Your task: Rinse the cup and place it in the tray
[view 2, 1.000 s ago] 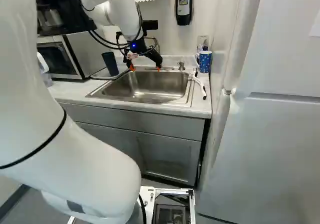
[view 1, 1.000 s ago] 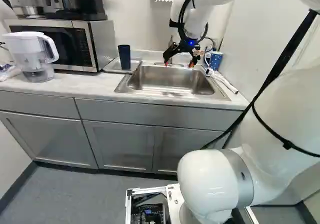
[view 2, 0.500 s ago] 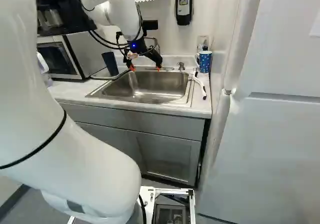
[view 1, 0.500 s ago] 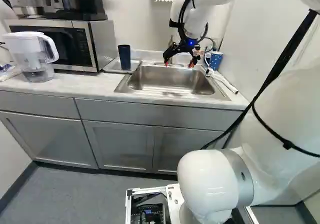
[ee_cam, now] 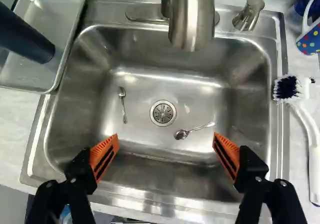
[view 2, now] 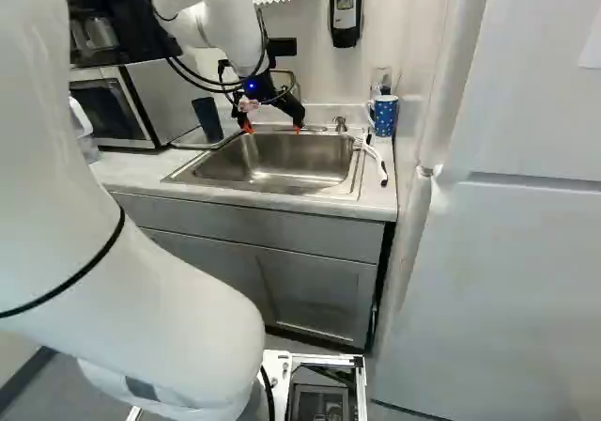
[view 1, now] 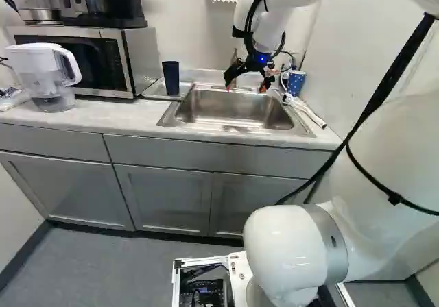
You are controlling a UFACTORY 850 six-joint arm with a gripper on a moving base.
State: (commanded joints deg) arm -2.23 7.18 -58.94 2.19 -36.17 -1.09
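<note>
Cup [view 1: 171, 78], tall and dark blue, is upright in the shallow rectangular metal tray [ee_cam: 62, 21], just beside the stainless steel sink [view 2: 272, 162]. Your black two-finger hand [ee_cam: 166, 140] is released: orange pads [ee_cam: 104, 156] wide apart over the near part of the basin, nothing between them.

My read: placement looks done, so you're at the end or parked before the start. Can't tell if the cup has been rinsed; no stream visible at the brushed metal faucet [ee_cam: 191, 24]. If rinsed, back off and leave it. If not, swing to the tray, straddle the cup, close gently and lift straight up. Watch the tray rim and the spout; a side knock could tip it.

Two small metal spoons [ee_cam: 181, 134] lie in the sink near the drain. On the far side from the tray: blue polka-dot mug [view 2: 385, 116] and white-handled brush [ee_cam: 314, 154] on the pale tabletop [view 1: 103, 117]. Keep clear of both.

Beyond the tray, you've got a steel-and-black microwave [view 1: 79, 60] and clear-and-white water pitcher [view 1: 48, 70]. Grey cabinets [view 1: 164, 201] below, grey floor [view 1: 103, 273]. Large white fridge-like unit [view 2: 516, 280] at the right of the right base view.
</note>
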